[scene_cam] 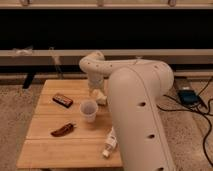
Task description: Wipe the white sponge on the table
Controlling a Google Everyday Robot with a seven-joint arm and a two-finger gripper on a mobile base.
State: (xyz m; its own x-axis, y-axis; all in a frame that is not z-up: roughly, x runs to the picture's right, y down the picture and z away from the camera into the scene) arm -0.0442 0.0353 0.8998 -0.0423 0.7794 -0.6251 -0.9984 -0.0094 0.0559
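Observation:
The table (45, 150) is a low square of light wooden planks. The white sponge (100, 97) is a small off-white block on its far middle part, just behind and to the right of the cup. My gripper (96, 90) hangs from the white arm's rounded wrist (93, 66) and comes down right at the sponge. My own wrist hides where they meet, so I cannot tell if it holds the sponge. The thick white forearm (137, 110) covers the right side of the table.
A translucent plastic cup (89, 110) stands at the table's middle. A dark flat bar (62, 100) lies at the left, a reddish-brown item (63, 130) in front of it. A long white tube (109, 143) lies near the front edge. Cables and a blue box (189, 96) are on the floor at right.

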